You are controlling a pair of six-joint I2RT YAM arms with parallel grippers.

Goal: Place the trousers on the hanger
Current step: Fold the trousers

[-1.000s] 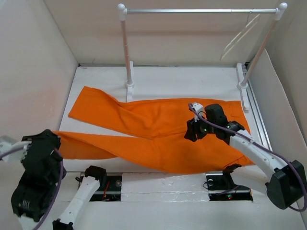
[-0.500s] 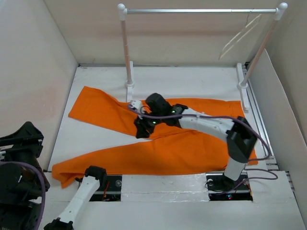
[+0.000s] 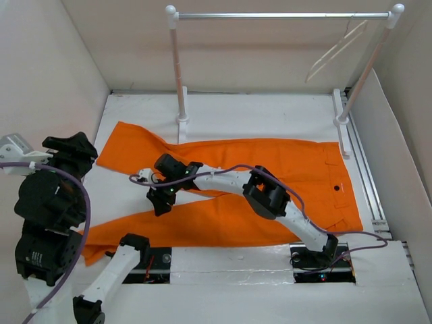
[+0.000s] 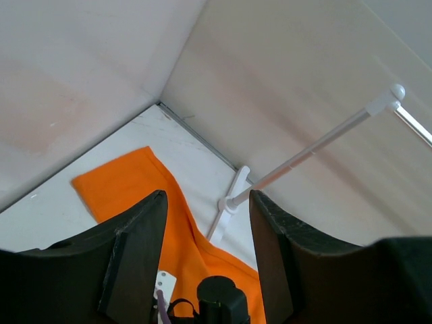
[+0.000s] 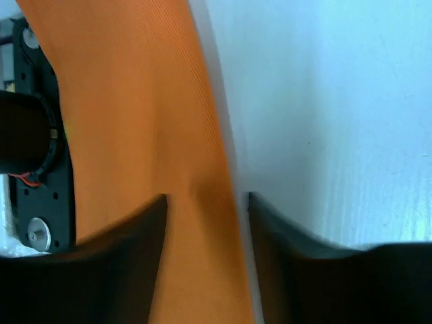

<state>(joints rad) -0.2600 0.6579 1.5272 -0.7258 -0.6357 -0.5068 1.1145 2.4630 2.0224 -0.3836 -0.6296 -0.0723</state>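
Stands barely begun, with trousers spread flat on the table, hanger well apart on the rack bar at far right, right gripper low over the left leg's edge with jaws parted and empty, left gripper raised near left, likewise parted and empty.

White links and black joints, purple cable along my right arm, red wiring left of my right base, my left gripper black, blunt-fingered.
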